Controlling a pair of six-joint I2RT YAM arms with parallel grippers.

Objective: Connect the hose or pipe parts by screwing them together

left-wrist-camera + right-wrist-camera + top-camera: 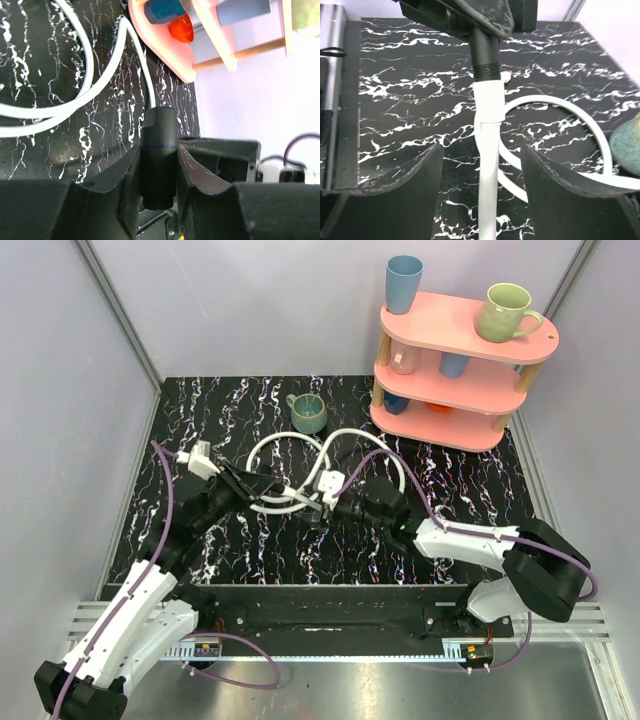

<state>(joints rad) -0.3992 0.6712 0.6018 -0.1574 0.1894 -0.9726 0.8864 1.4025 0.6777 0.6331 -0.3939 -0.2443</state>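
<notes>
One white hose lies looped on the black marbled table (240,540). My left gripper (159,175) is shut on a black threaded end fitting (159,150), which stands upright between its jaws. In the right wrist view that black fitting (485,55) sits on the end of a straight white hose (487,165). This hose runs between the fingers of my right gripper (481,150). That gripper is open, with a gap on each side of the hose. In the top view the left gripper (275,488) and the right gripper (335,502) meet near mid-table.
A green mug (307,412) stands behind the hose loops. A pink three-tier shelf (460,370) with cups stands at the back right. Purple robot cables (165,510) run along both arms. Grey walls close in the table's sides.
</notes>
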